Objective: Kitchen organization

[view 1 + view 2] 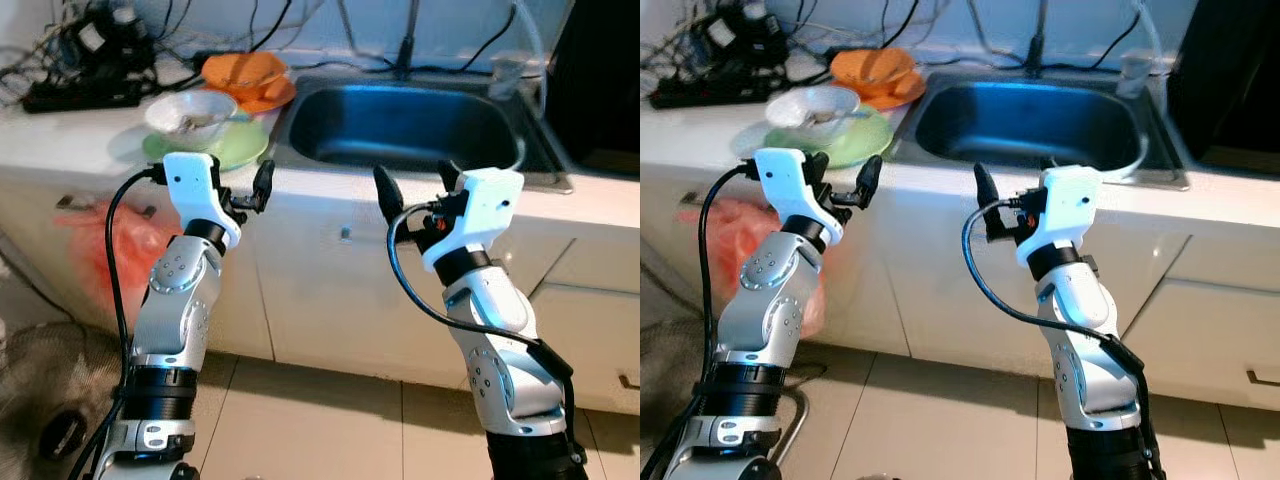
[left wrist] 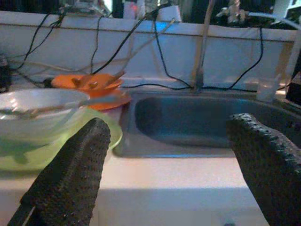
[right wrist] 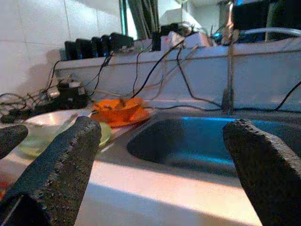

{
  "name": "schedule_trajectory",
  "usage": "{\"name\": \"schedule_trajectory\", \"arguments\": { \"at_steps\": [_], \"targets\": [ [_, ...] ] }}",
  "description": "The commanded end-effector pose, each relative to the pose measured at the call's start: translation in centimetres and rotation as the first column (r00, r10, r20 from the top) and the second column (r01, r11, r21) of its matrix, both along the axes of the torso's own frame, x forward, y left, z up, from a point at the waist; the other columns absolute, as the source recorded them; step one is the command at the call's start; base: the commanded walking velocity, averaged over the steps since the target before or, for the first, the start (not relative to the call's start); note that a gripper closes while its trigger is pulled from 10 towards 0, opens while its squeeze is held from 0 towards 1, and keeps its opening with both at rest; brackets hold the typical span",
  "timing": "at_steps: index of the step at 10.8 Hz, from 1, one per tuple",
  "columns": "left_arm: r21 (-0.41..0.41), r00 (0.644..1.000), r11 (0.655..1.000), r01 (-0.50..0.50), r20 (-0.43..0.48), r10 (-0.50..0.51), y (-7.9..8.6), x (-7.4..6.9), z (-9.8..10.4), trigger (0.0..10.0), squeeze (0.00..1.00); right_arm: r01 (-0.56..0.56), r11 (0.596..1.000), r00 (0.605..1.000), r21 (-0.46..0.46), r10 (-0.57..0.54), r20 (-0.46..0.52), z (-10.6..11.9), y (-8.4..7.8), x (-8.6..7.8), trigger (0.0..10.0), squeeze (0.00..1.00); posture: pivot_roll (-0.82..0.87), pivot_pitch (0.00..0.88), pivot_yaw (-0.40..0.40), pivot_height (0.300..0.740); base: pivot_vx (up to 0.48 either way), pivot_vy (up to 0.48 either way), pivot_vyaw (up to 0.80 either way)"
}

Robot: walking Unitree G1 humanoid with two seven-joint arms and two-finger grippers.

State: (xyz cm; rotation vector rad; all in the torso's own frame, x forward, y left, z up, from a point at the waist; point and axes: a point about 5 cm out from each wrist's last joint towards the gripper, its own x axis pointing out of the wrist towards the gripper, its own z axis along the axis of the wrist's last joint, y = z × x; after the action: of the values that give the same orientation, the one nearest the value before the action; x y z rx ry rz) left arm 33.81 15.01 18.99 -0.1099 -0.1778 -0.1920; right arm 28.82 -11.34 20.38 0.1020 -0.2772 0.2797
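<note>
Both grippers hover at the counter's front edge, fingers spread wide and empty. The left gripper (image 1: 240,195) is just in front of a white bowl (image 1: 190,112) resting on a green plate (image 1: 232,146); orange dishes (image 1: 248,78) lie behind. The right gripper (image 1: 415,190) faces the sink (image 1: 410,125). Cables (image 1: 90,60) clutter the back corner.

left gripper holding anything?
No. The left gripper hangs open in front of the counter edge, with nothing between its fingers, short of the white bowl.
</note>
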Motion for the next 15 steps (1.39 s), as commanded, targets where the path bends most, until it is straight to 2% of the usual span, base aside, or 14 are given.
{"name": "schedule_trajectory", "arguments": {
  "at_steps": [1, 4, 12, 15],
  "targets": [
    [0.000, 1.000, 1.000, 0.002, 0.014, -0.002, -0.1, 0.1, 0.5, 10.0, 0.00, 0.004, 1.000, 1.000, -0.003, -0.004, 0.011, 0.2, -0.1, 0.0, 10.0, 0.00, 0.07, 0.017, 0.044, 0.740, 0.341, 0.000, 0.00],
    [0.003, 0.997, 1.000, 0.008, 0.072, -0.008, -0.4, 0.0, 2.0, 10.0, 0.00, -0.001, 1.000, 0.997, 0.002, 0.001, 0.075, 1.5, 0.0, -0.2, 10.0, 0.00, 0.07, 0.017, 0.042, 0.740, 0.381, 0.000, 0.00],
    [0.003, 0.995, 1.000, -0.005, 0.099, 0.005, -0.4, 0.1, 2.5, 10.0, 0.00, -0.007, 1.000, 0.996, -0.009, 0.008, 0.092, 1.7, 0.1, -0.1, 10.0, 0.00, 0.07, 0.012, 0.037, 0.740, 0.472, 0.000, 0.00],
    [-0.001, 0.995, 1.000, -0.016, 0.101, 0.016, -0.4, 0.0, 2.5, 10.0, 0.00, -0.009, 1.000, 0.996, -0.014, 0.010, 0.088, 1.6, 0.1, 0.0, 10.0, 0.00, 0.07, 0.012, 0.036, 0.740, 0.000, 0.000, 0.00]
  ]
}}
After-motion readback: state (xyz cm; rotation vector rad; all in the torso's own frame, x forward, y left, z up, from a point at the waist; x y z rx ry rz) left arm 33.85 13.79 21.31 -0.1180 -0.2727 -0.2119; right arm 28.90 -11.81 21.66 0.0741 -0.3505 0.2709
